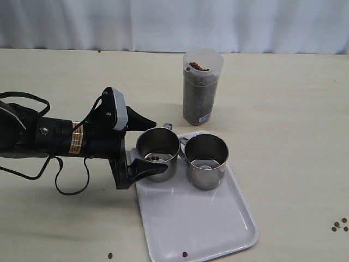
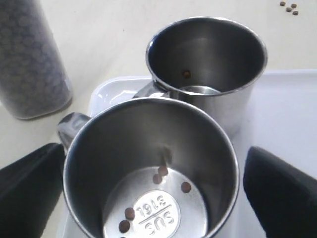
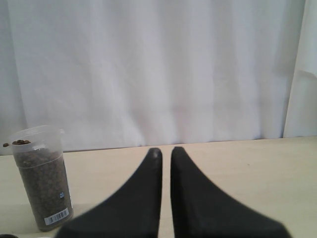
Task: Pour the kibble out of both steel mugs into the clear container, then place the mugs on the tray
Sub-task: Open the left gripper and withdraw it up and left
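Two steel mugs stand upright side by side on the white tray [image 1: 196, 218]. My left gripper [image 1: 160, 146] is open, with one black finger on each side of the left mug [image 1: 170, 143] and a small gap showing on one side. In the left wrist view this near mug [image 2: 148, 144] holds several kibble pellets [image 2: 158, 178], and the far mug [image 2: 208, 54] holds one. The right mug [image 1: 206, 164] stands free. The clear container [image 1: 202, 90], full of kibble, stands behind the tray. My right gripper [image 3: 166, 151] is shut and empty, above the table, out of the exterior view.
Loose kibble lies on the table at the right [image 1: 341, 225], near the front edge [image 1: 110, 255] and on the tray's front [image 1: 185, 254]. A white curtain hangs behind the table. The left arm's cables [image 1: 71, 180] trail over the table at the left.
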`<action>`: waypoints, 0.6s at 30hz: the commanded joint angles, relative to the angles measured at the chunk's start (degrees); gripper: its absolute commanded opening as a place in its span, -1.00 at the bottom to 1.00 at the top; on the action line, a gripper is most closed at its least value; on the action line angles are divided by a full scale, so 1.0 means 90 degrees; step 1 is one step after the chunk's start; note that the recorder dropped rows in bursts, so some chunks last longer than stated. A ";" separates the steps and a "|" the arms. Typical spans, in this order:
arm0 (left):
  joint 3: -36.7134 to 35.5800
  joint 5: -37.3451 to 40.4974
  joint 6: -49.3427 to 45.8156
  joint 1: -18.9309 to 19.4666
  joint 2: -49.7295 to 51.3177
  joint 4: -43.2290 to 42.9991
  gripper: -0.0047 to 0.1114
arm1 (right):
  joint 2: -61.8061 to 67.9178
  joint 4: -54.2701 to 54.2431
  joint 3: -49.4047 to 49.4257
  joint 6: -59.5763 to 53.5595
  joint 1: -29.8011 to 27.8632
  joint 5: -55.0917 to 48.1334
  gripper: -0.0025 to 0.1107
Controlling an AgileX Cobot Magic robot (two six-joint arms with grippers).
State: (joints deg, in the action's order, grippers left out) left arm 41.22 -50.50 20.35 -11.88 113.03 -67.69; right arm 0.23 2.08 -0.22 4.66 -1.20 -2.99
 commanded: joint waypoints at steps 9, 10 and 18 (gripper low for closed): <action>0.0028 -0.0117 0.0439 0.0016 -0.0730 -0.0079 0.41 | -0.0026 -0.0018 0.0024 -0.0042 -0.0012 -0.0006 -0.87; 0.0028 -0.0117 0.0451 0.0016 -0.0820 -0.0079 0.41 | -0.0026 -0.0018 0.0024 -0.0042 -0.0012 -0.0006 -0.87; 0.0028 -0.0101 0.1203 0.0016 -0.1629 -0.0066 0.40 | -0.0026 -0.0018 0.0024 -0.0042 -0.0012 -0.0006 -0.87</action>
State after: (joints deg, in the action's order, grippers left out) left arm 41.12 -50.71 27.99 -11.88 100.98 -68.49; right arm 0.23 2.08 -0.22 4.66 -1.20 -2.99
